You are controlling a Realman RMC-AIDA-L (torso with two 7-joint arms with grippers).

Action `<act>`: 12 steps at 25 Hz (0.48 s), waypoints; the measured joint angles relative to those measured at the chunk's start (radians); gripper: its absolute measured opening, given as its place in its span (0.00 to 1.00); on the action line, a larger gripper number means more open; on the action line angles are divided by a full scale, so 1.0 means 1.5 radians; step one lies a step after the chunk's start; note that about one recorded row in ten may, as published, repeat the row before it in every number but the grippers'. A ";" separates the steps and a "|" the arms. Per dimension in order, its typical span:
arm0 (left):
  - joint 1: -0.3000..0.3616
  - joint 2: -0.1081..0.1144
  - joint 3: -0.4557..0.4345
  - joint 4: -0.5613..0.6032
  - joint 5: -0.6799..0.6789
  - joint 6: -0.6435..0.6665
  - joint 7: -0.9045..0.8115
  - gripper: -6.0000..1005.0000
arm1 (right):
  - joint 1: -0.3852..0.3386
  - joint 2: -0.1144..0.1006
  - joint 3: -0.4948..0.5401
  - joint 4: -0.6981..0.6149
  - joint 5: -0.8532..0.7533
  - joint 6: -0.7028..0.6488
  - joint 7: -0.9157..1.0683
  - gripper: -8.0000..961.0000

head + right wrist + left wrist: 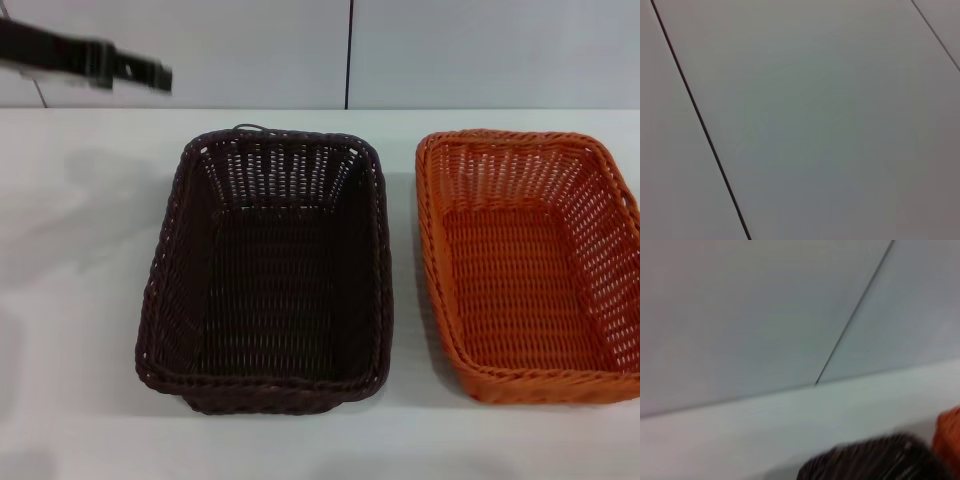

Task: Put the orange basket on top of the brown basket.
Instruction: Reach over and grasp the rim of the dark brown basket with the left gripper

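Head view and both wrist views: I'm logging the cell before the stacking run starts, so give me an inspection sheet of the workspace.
Surface: white table, bare around the baskets.
Job's things: brown basket upright at centre, nothing inside; orange basket upright beside it on the robot's right, nothing inside, with a narrow gap between them; not yet stacked.
Clutter: nothing seen.
Grippers: left pincer raised at far left above the table, blurred, holding nothing; right pincer not in view.
Cables: a thin dark loop shows behind the brown basket's far rim; cannot tell what it is.
Surroundings: pale wall panels with dark seams behind the table.
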 joint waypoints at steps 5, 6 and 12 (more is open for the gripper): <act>-0.010 -0.077 -0.007 -0.091 0.181 -0.073 -0.034 0.86 | 0.000 0.000 0.000 0.001 0.000 0.011 0.000 0.60; -0.011 -0.091 -0.007 -0.103 0.210 -0.081 -0.037 0.86 | 0.000 0.000 0.000 0.001 0.000 0.015 0.000 0.60; -0.002 -0.127 0.013 -0.130 0.284 -0.087 -0.095 0.86 | 0.003 -0.002 0.000 0.001 0.000 0.037 -0.008 0.60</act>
